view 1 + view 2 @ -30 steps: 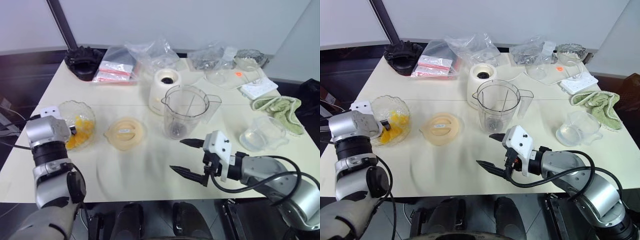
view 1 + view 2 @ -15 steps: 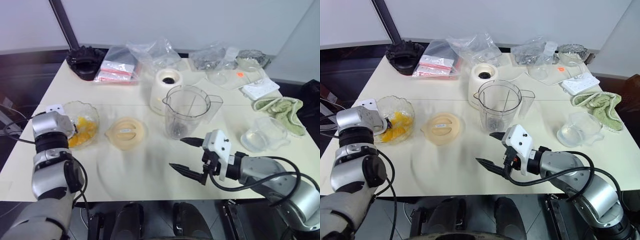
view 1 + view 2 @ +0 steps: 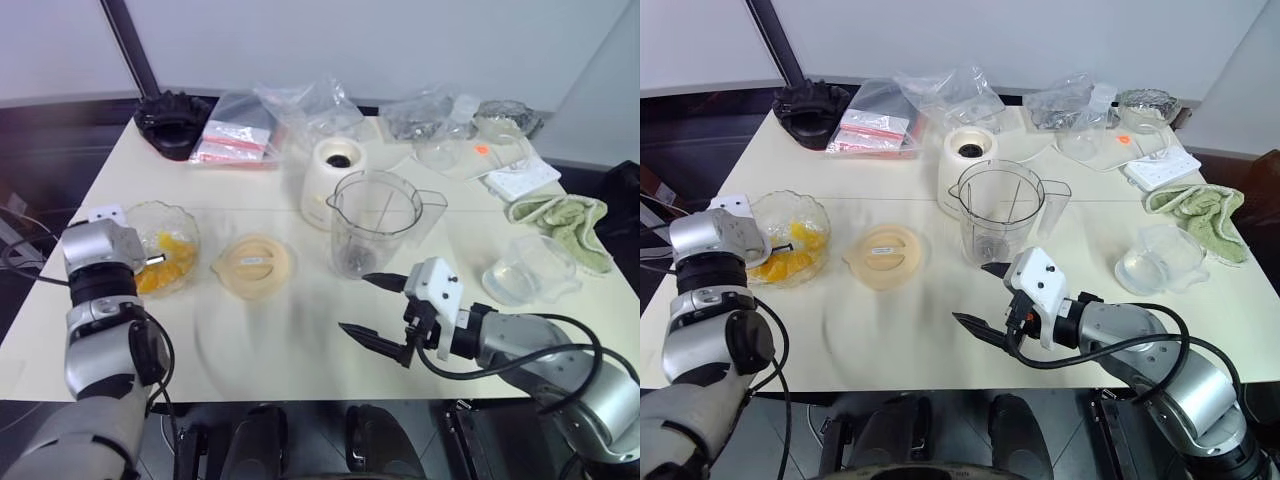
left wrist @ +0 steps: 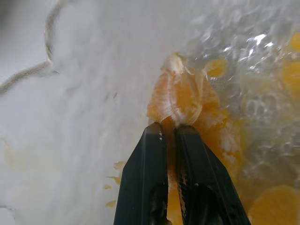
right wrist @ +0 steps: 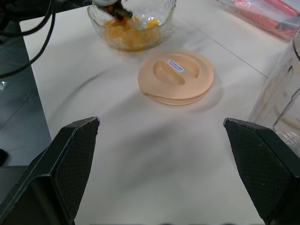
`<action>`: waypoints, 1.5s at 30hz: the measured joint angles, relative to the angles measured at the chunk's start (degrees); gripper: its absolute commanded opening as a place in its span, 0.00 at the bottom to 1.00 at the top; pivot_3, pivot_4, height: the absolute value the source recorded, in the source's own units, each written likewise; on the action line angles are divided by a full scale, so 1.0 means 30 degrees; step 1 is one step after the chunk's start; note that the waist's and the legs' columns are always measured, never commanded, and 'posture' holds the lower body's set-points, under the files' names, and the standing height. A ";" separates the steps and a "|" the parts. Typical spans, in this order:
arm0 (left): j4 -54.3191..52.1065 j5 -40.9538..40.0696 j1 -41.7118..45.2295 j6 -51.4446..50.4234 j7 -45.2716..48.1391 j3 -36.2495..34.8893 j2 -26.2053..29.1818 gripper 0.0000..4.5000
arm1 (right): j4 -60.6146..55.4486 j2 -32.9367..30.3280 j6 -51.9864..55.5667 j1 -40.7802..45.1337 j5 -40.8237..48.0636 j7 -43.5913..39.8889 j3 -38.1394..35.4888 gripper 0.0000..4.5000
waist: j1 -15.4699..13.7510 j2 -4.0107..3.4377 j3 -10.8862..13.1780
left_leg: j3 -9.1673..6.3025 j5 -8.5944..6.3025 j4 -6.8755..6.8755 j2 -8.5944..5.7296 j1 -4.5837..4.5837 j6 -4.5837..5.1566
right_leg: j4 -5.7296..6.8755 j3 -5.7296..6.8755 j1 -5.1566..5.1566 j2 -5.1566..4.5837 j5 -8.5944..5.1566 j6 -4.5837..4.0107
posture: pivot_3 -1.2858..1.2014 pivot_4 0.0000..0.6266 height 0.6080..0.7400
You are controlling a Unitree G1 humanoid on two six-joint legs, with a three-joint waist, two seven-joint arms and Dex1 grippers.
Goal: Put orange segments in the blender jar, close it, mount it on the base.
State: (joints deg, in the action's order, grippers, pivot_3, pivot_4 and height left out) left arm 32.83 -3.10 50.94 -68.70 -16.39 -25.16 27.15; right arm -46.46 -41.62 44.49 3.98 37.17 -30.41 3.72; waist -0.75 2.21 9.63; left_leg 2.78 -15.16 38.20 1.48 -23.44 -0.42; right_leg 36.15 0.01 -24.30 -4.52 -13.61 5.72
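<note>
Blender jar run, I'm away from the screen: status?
Left tool shut on an orange segment at the glass bowl. Right tool open, idle. Blender jar empty, path clear.

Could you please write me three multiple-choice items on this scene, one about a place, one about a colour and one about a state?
1. Where does the flat pale orange round lid lie?
A. between the scalloped clear glass bowl and the tall clear plastic blender jar
B. on the jar
C. on the green towel

2. What colour is the squat rounded base?
A. black
B. cream-white
C. red

3. How is the left pincer?
A. wide open
B. shut on an orange segment
C. shut on the lid

Key: 1 A, the lid lies flat on the table between them; 2 B, pale body with dark socket; 3 B, fingertips pinch the segment.
</note>
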 measured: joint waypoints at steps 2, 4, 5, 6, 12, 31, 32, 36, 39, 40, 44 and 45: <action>-0.1683 -0.0006 0.0595 -0.0809 0.0243 0.0378 0.0000 0.08 | 0.0005 0.0000 -0.0017 -0.0088 -0.0021 -0.0091 -0.0003 1.00 | -0.0016 0.0056 0.0020 | -0.0013 0.0001 0.0007 0.0000 -0.0013 -0.0002 | 0.0000 0.0012 0.0001 -0.0001 0.0000 0.0000 | 0.52 0.24 1.00; -0.3191 -0.0012 0.1339 -0.1525 0.0453 0.0646 0.0000 0.08 | 0.0008 0.0011 -0.0092 -0.0126 -0.0078 -0.0113 -0.0003 1.00 | 0.0015 0.0057 0.0019 | -0.0006 0.0001 0.0007 -0.0010 -0.0013 -0.0001 | -0.0007 0.0006 0.0002 -0.0016 0.0000 0.0000 | 0.52 0.24 1.00; -0.4084 -0.0011 0.1596 -0.2040 0.0535 0.0756 -0.0011 0.08 | 0.0014 0.0031 -0.0127 -0.0130 -0.0122 -0.0113 -0.0003 1.00 | 0.0021 0.0057 0.0019 | -0.0006 0.0000 0.0007 -0.0014 -0.0013 0.0000 | -0.0008 0.0006 0.0003 -0.0018 0.0000 0.0000 | 0.52 0.24 1.00; -0.4578 -0.0015 0.1793 -0.2330 0.0586 0.0831 -0.0024 0.08 | 0.0023 0.0039 -0.0134 -0.0130 -0.0141 -0.0113 -0.0003 1.00 | 0.0042 0.0056 0.0019 | -0.0005 0.0000 0.0006 -0.0015 -0.0011 0.0000 | -0.0008 0.0006 0.0003 -0.0017 0.0000 0.0000 | 0.52 0.24 1.00; -0.7286 -0.0141 0.1663 -0.4899 0.1999 0.2016 0.0165 0.08 | 0.0254 0.0249 -0.0176 -0.0111 -0.0303 -0.0141 0.0006 1.00 | 0.0140 0.0052 0.0018 | -0.0016 0.0001 0.0002 -0.0026 0.0002 -0.0002 | 0.0013 0.0009 -0.0003 0.0025 0.0000 0.0000 | 0.52 0.24 1.00; -0.4534 0.0887 -0.2495 -0.1881 0.3196 0.4115 0.0959 0.93 | 0.0756 0.0808 -0.0912 -0.0785 -0.1382 -0.0486 0.0095 1.00 | 0.0023 0.0053 0.0017 | -0.0008 0.0002 0.0010 0.0005 0.0003 0.0001 | 0.0005 0.0004 0.0003 0.0005 -0.0004 -0.0006 | 0.52 0.24 1.00; -0.4141 0.0890 -0.2496 -0.1620 0.3168 0.4063 0.0834 0.93 | 0.0756 0.0853 -0.0929 -0.0862 -0.1456 -0.0481 0.0098 1.00 | 0.0022 0.0053 0.0017 | -0.0007 0.0002 0.0010 0.0005 0.0003 0.0001 | 0.0005 0.0004 0.0004 0.0003 -0.0003 -0.0006 | 0.52 0.24 1.00; -0.2302 0.1028 -0.2449 -0.0141 0.2849 0.4136 0.0580 0.93 | 0.0756 0.1095 -0.1038 -0.0983 -0.1590 -0.0474 0.0135 1.00 | 0.0018 0.0054 0.0016 | -0.0008 0.0003 0.0013 0.0004 0.0003 0.0002 | 0.0007 0.0005 0.0004 0.0003 -0.0002 -0.0004 | 0.52 0.24 1.00; -0.0573 0.1257 -0.1902 0.1175 0.2574 0.4159 0.0504 0.93 | 0.0756 0.1229 -0.1110 -0.1007 -0.1702 -0.0456 0.0215 1.00 | 0.0001 0.0056 0.0015 | -0.0006 0.0003 0.0013 -0.0002 0.0002 0.0002 | 0.0007 0.0008 0.0005 0.0004 -0.0002 -0.0003 | 0.52 0.24 1.00; 0.0018 0.1284 -0.1656 0.1698 0.2526 0.4194 0.0494 0.93 | 0.0755 0.1322 -0.1146 -0.1018 -0.1777 -0.0442 0.0247 1.00 | 0.0001 0.0056 0.0015 | -0.0005 0.0003 0.0012 -0.0009 0.0002 0.0002 | 0.0007 0.0009 0.0005 0.0003 -0.0002 -0.0002 | 0.52 0.24 1.00; 0.2980 0.1272 -0.0325 0.3690 0.2484 0.4203 0.0467 0.93 | 0.0737 0.1542 -0.1200 -0.1055 -0.2021 -0.0184 0.0537 1.00 | 0.0008 0.0059 0.0013 | 0.0002 0.0003 0.0013 -0.0042 0.0003 0.0002 | 0.0007 0.0009 0.0007 0.0001 0.0000 -0.0001 | 0.52 0.24 1.00; 0.3755 0.1236 0.0046 0.4112 0.2460 0.4086 0.0477 0.93 | 0.0732 0.1590 -0.1199 -0.1077 -0.2082 -0.0083 0.0551 1.00 | 0.0011 0.0058 0.0013 | 0.0004 0.0003 0.0012 -0.0043 0.0004 0.0002 | 0.0007 0.0009 0.0007 0.0001 0.0000 0.0000 | 0.52 0.24 1.00</action>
State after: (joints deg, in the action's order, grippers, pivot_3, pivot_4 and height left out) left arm 44.10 0.61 51.08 -56.36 -9.01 -12.91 28.58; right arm -44.26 -36.85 40.89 0.75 30.92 -30.66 5.37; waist -0.71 2.38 9.67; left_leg 2.80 -15.15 38.24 1.35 -23.43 -0.41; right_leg 36.17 0.04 -24.28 -4.52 -13.62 5.72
